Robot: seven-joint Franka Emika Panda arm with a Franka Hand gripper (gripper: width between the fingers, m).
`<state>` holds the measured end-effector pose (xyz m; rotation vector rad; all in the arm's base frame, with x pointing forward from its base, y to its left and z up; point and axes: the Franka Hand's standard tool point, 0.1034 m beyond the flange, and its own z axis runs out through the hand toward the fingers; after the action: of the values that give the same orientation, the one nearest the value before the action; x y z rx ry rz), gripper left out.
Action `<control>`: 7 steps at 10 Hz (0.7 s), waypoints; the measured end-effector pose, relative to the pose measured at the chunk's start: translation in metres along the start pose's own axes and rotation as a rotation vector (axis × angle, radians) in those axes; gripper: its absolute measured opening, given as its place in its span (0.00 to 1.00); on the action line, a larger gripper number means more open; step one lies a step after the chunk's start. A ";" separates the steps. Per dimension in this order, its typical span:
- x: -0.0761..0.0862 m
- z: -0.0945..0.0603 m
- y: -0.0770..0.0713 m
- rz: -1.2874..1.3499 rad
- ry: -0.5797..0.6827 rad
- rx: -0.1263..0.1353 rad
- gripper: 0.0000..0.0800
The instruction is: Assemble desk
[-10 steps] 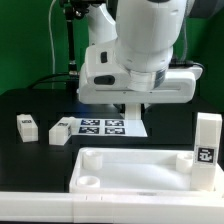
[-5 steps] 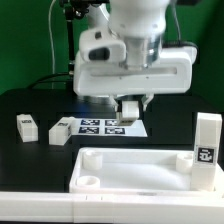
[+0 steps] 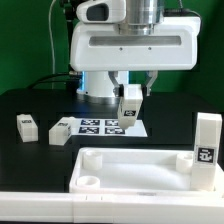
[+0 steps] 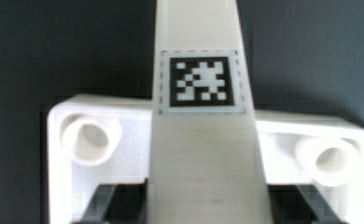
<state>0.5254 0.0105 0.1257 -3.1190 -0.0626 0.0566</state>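
My gripper [image 3: 131,84] is shut on a white square-section leg [image 3: 130,106] with a tag and holds it in the air above the marker board [image 3: 100,127]. In the wrist view the leg [image 4: 200,110] runs lengthwise between my dark fingers [image 4: 117,203], above the tabletop's end [image 4: 69,112], which has two round sockets. The white rimmed tabletop [image 3: 130,157] lies at the front. Two more legs [image 3: 27,127] [image 3: 60,131] lie at the exterior view's left. A fourth leg [image 3: 207,146] stands upright at the tabletop's corner on the exterior view's right.
A long white bar [image 3: 60,208] runs along the front edge of the black table. The arm's white base [image 3: 95,88] stands behind the marker board, before a green backdrop.
The arm has risen, lifting the gripper and the held leg from just above the marker board to well over it. The other parts have not moved.
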 end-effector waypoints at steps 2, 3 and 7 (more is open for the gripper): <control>0.011 -0.012 0.005 -0.020 0.137 -0.014 0.36; 0.029 -0.030 0.007 -0.028 0.233 -0.023 0.36; 0.037 -0.036 0.015 -0.029 0.437 -0.055 0.36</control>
<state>0.5642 -0.0034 0.1598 -3.1007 -0.1015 -0.6326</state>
